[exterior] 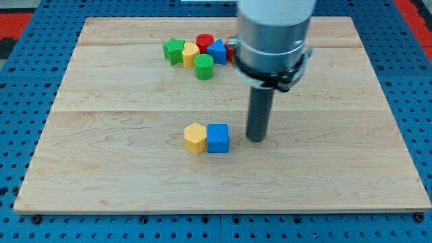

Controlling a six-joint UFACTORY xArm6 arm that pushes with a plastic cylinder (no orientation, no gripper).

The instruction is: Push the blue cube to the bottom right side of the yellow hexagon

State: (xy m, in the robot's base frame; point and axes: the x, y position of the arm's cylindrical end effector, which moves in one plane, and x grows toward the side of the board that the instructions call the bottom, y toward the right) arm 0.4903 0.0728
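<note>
Camera view: one look down at a wooden board (324, 169) on a blue pegboard table (27, 81).
Arm: no gripper and no fingers here, so nothing opens, closes or holds; just a dark rod under a grey housing.
Tip: my tip (256, 139) rests on the board just to the view's right of the blue cube (218, 138), close, though contact cannot be judged.
Blue cube: touching the right face of the yellow hexagon (195, 138), roughly level with it.
Cluster at the view's top: green star (173, 50), yellow block (191, 55), green cylinder (204, 66), red cylinder (204, 42), a blue block (217, 51), well apart from the pair.
Progress: the cube looks nearly placed, beside the hexagon on the right.
Left to do: probably a small nudge toward the view's bottom, so it sits lower right instead of straight right.
</note>
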